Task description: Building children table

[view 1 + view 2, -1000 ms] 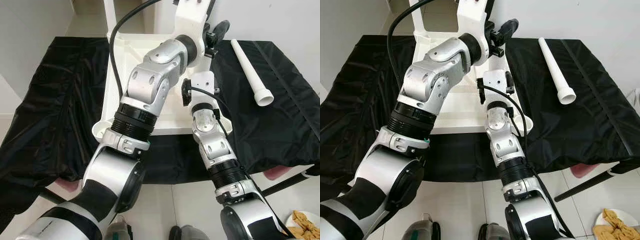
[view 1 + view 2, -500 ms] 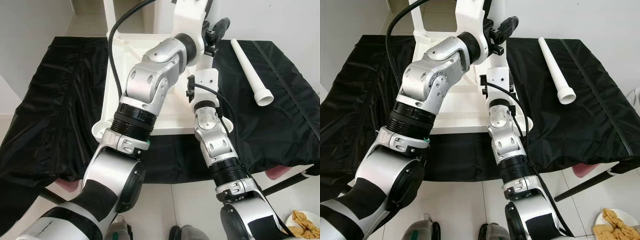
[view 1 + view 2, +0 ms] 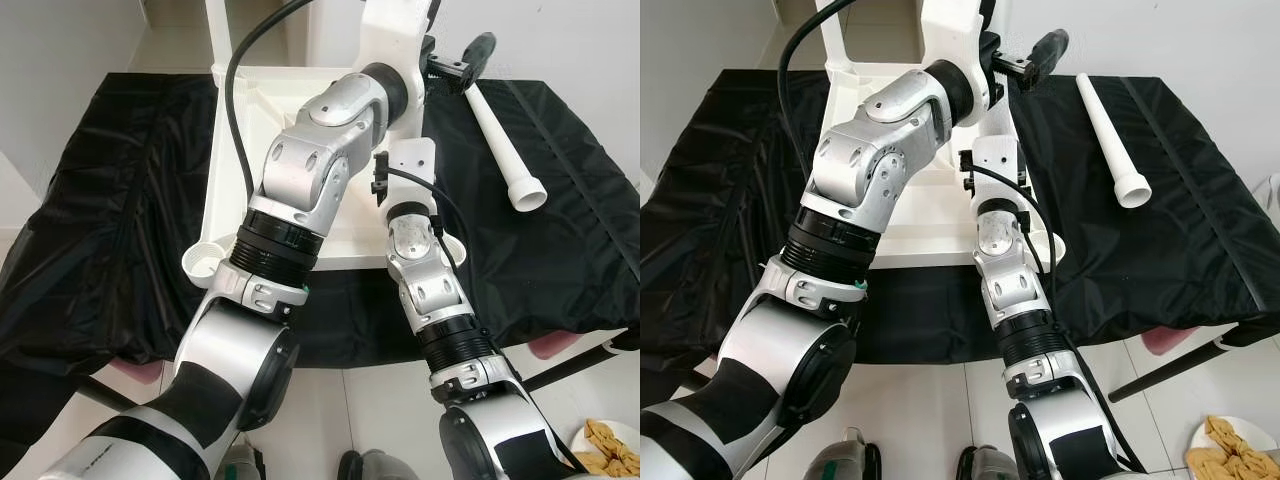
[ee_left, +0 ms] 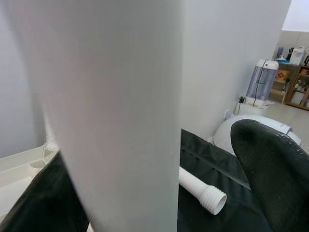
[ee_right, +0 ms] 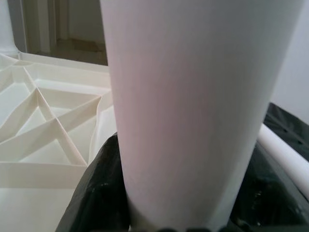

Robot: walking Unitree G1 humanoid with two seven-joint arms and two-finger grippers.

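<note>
A black cloth [image 3: 120, 200] carries an upturned white tabletop [image 3: 232, 130] and a loose leg [image 3: 505, 150].

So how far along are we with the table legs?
Done: one white leg stands upright at the far left corner of the upturned tabletop. In hand: only the right gripper is closed around another upright leg. Left: a spare leg lies loose on the black cloth, and the near-left corner socket is empty.
</note>
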